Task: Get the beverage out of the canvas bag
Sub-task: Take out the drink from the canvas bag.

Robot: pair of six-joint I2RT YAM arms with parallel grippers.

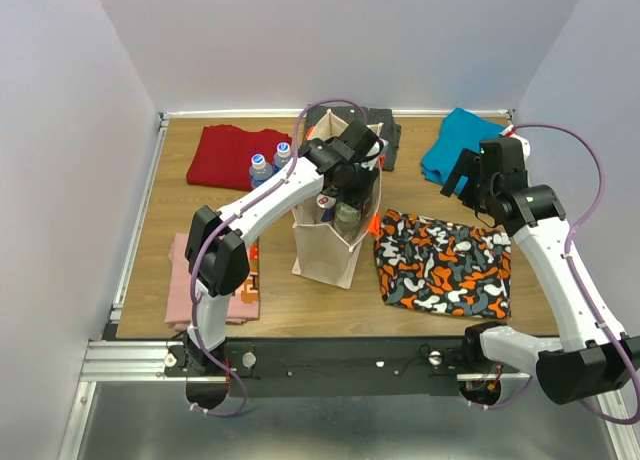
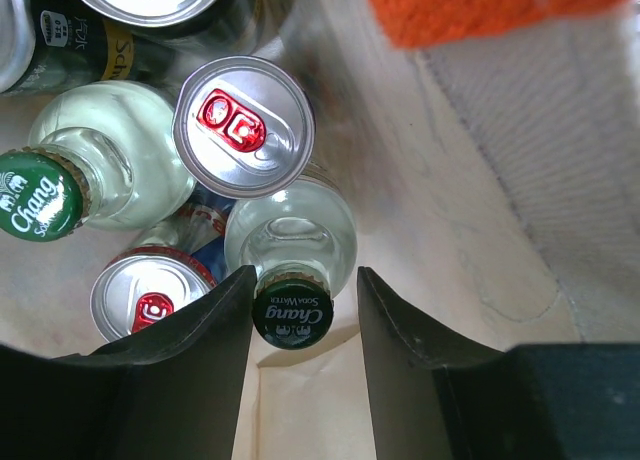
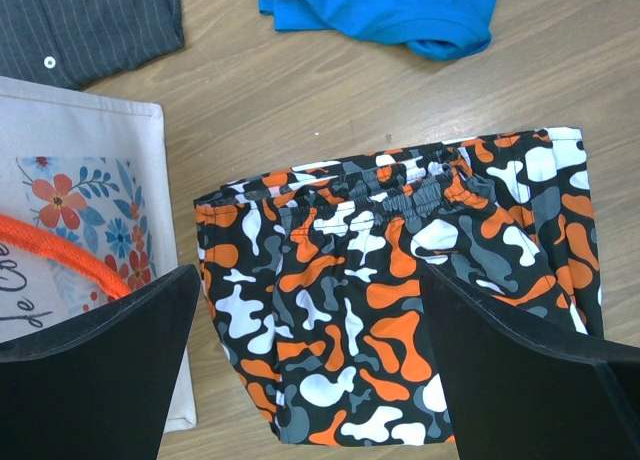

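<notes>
- The canvas bag (image 1: 322, 250) stands upright near the middle of the table (image 1: 340, 305), its mouth open to the top.
- The left gripper (image 2: 305, 280) reaches down into the mouth of the bag from the left.
- Its fingers (image 2: 210, 360) straddle the dark cap of a clear soda bottle (image 2: 290, 235). One finger is right against the cap and the other stands a little apart from it, so we call the grip not clenched.
- The soda bottle is upright inside the bag, close to its beige wall.
- Packed around it we see a red-tabbed can (image 2: 243, 127), a second can (image 2: 150, 298) and a green-capped bottle (image 2: 40, 195), all inside the bag.
- The right gripper (image 3: 308, 280) hangs above the table to the right of the bag, its fingers spread wide and holding nothing.
- Below it lie patterned shorts (image 3: 400, 310) in black, orange and white, just right of the bag.
- A blue garment (image 1: 462, 145) lies far right and a red one (image 1: 235, 155) far left.
- Two water bottles (image 1: 270, 165) stand on the table just left of the bag.
</notes>
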